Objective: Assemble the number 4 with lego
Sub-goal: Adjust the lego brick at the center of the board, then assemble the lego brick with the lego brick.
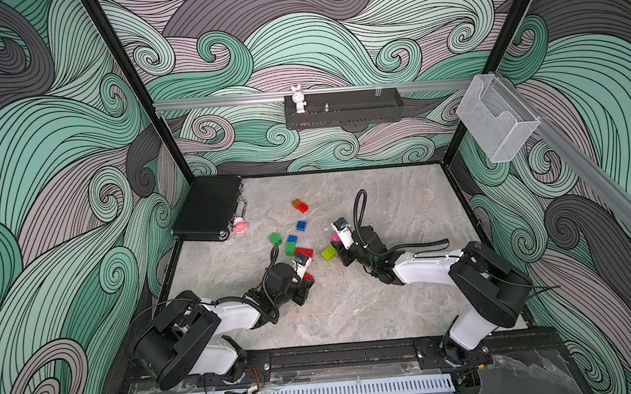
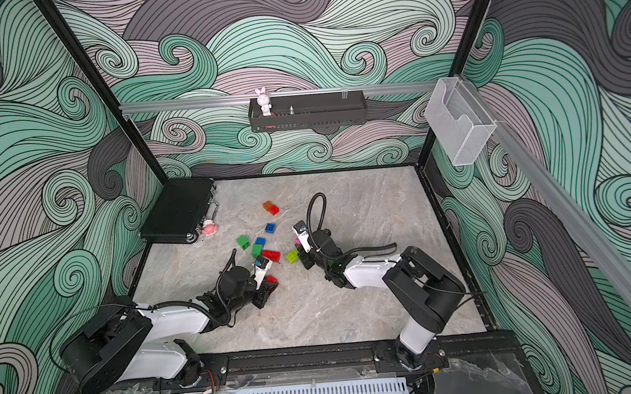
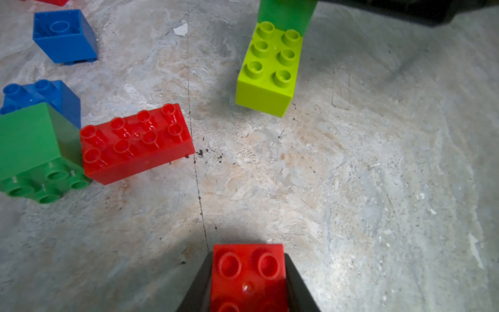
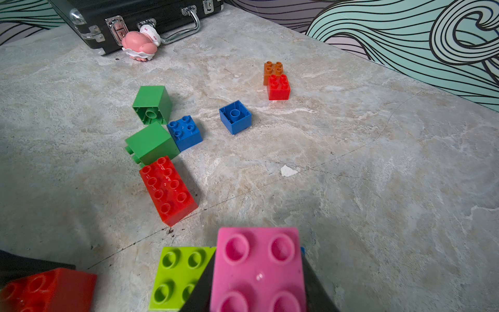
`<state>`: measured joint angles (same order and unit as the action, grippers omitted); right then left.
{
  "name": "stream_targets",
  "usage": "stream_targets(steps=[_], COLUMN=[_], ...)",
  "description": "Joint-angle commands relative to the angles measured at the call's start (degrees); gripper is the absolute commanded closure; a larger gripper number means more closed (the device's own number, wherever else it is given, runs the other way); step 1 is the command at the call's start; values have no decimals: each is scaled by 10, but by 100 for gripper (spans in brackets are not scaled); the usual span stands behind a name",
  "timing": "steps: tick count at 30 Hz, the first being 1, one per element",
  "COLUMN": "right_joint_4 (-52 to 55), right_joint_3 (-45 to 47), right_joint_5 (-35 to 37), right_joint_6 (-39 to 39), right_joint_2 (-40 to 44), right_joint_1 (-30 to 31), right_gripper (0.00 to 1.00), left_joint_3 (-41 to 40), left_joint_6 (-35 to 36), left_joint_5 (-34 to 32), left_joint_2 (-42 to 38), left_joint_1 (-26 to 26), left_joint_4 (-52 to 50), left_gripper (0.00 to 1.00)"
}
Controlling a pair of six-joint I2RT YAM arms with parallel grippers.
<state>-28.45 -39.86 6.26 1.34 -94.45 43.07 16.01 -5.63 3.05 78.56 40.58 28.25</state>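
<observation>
The lego is mostly loose, so you are early in building the 4: no stroke of the numeral shows on the counter (image 1: pixel 353 310). Your left jaws are closed against both sides of a small red brick (image 3: pixel 248 275), studs up; I cannot tell whether it is clear of the counter. Your right jaws are clamped on a pink brick (image 4: pixel 259 270). A lime brick (image 4: pixel 178 275) sits just beside it, partly hidden behind one jaw. In the left wrist view a green piece (image 3: pixel 286 13) overlaps the lime brick's far end, so this looks like a started cluster, though the joints themselves are hidden. Ahead of the left jaws, a long red brick (image 3: pixel 135 143) lies studs up. It touches a green brick (image 3: pixel 35 151) tipped on its side, with a blue brick (image 3: pixel 46 94) just behind that. Farther out from both pairs of jaws are an upturned blue brick (image 4: pixel 235 116), an upturned green brick (image 4: pixel 152 104) and an orange brick (image 4: pixel 272 69) touching a second small red brick (image 4: pixel 278 86). Well beyond those, the black case (image 4: pixel 135 16) and pink toy (image 4: pixel 140 43) play no part. I judge nearly everything is left to do: join the small red brick to the held cluster, then gather the loose bricks into the upright, crossbar and stem.
</observation>
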Motion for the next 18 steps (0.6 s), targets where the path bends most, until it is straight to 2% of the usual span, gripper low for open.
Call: stream_targets(steps=[1,2,6,9,13,15,18], right_joint_4=[146,145,148,148,157,159,164], right_joint_3=[29,28,29,38,42,42,38], right_joint_5=[10,8,3,-1,-4,-6,-3], right_joint_6=[17,19,21,16,9,6,-3], right_joint_2=[-32,-34,-42,-42,-41,-44,-49], right_joint_1=[1,1,1,2,2,3,2], right_gripper=[100,100,100,100,100,100,100], left_joint_3=[19,25,70,100,157,190,220], left_joint_6=[4,5,-14,-33,-32,-23,-2], left_joint_5=[14,13,-23,-50,-66,-63,-11], left_joint_2=[0,-9,-61,-91,-93,-82,-56], left_joint_1=[4,4,4,4,3,0,-10], left_joint_4=[-15,-31,-111,-128,-164,-187,-195], left_gripper=[95,100,100,100,100,100,100])
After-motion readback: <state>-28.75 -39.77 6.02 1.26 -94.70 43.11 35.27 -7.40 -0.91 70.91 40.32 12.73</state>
